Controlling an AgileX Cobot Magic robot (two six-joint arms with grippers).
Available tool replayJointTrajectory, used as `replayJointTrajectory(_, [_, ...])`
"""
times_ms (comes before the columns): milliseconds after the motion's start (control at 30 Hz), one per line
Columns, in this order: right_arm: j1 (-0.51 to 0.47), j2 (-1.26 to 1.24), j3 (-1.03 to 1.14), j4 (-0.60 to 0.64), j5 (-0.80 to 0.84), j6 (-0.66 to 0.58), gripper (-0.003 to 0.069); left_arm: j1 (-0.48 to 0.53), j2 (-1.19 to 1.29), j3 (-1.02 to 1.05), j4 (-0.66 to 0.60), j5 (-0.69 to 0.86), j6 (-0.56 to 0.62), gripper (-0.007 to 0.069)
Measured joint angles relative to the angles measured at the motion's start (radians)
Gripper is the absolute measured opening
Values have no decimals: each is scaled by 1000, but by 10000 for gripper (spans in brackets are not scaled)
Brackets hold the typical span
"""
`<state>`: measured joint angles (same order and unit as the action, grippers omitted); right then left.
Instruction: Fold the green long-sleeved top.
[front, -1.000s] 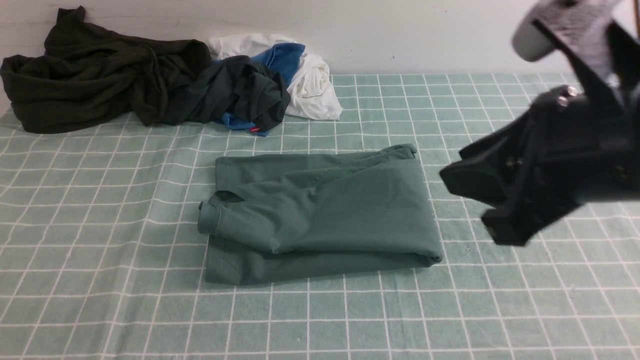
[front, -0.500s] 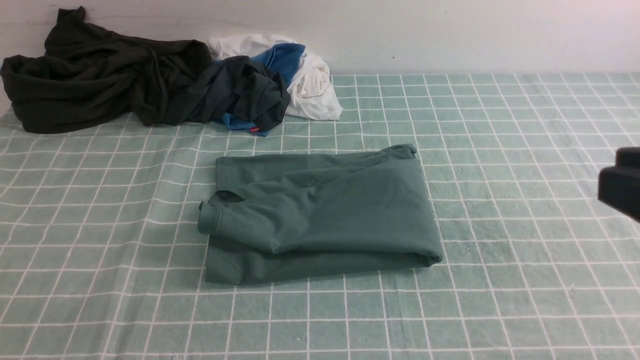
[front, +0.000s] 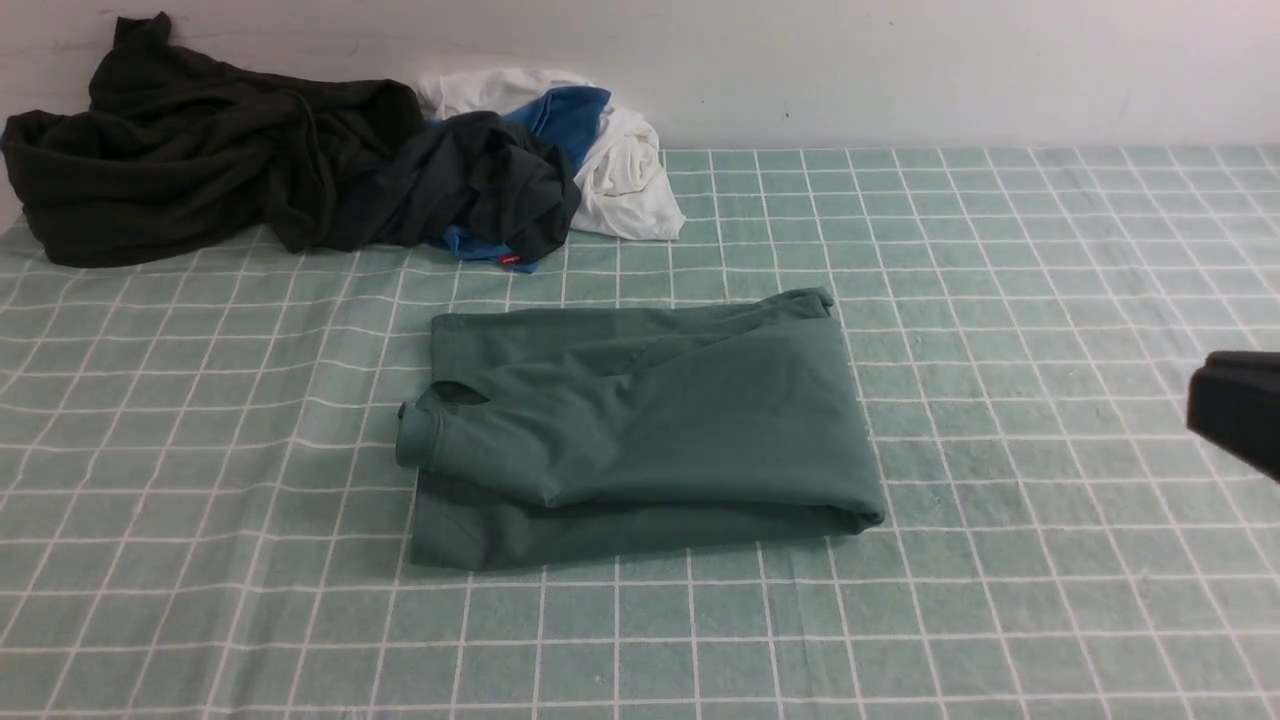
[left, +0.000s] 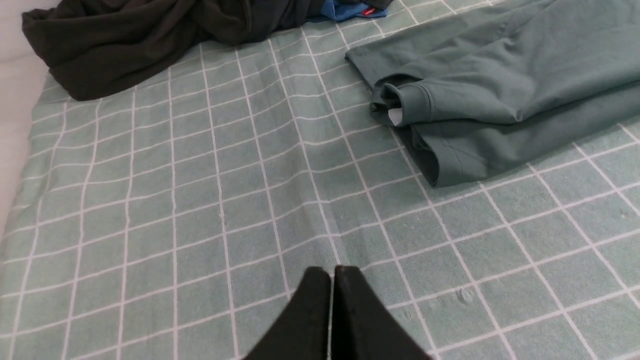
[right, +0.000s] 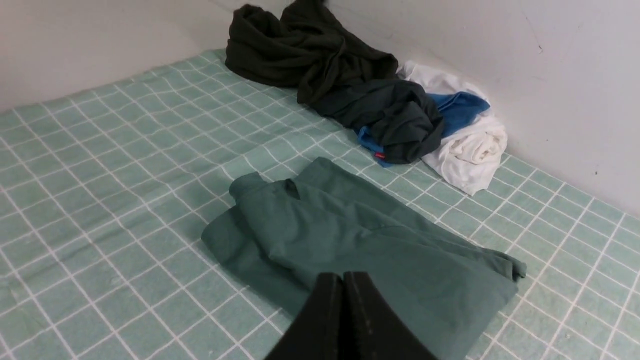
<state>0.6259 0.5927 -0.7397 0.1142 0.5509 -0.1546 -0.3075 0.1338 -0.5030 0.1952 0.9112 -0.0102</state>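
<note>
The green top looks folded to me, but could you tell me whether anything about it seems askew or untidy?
Slightly. The green long-sleeved top lies folded flat, but one cuff sticks out past its left edge, and the layers do not line up squarely there. Nothing looks damaged.

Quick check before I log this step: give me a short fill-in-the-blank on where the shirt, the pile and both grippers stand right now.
1. The green long-sleeved top lies ____ into a compact rectangle on the checked cloth.
2. The right gripper is shut and holds ____.
3. The left gripper has its jaws ____.
4. The pile of other clothes lies against the ____.

Missing words: folded; nothing; shut; wall
</note>
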Motion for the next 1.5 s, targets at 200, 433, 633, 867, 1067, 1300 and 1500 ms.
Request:
replayJointTrajectory(200, [-157,-186,350,12,-307,57,-13,0,0,2,0,1,0,-3])
replayJointTrajectory(433, [-493,-454,654,-30,-353,220,-13,0,0,2,0,1,0,-3])
replayJointTrajectory(633, [-717,-599,765,-120,-326,327,-13,0,0,2,0,1,0,-3])
replayJointTrajectory(867, [-744,-604,765,-125,-208,327,-13,0,0,3,0,2,0,-3])
replayJointTrajectory(1067, [-709,-604,765,-126,-206,305,-14,0,0,3,0,2,0,-3])
replayJointTrajectory(1300, [-706,-604,765,-127,-204,303,-14,0,0,3,0,2,0,-3])
replayJointTrajectory(1500, [-706,-604,764,-127,-203,302,-14,0,0,3,0,2,0,-3])
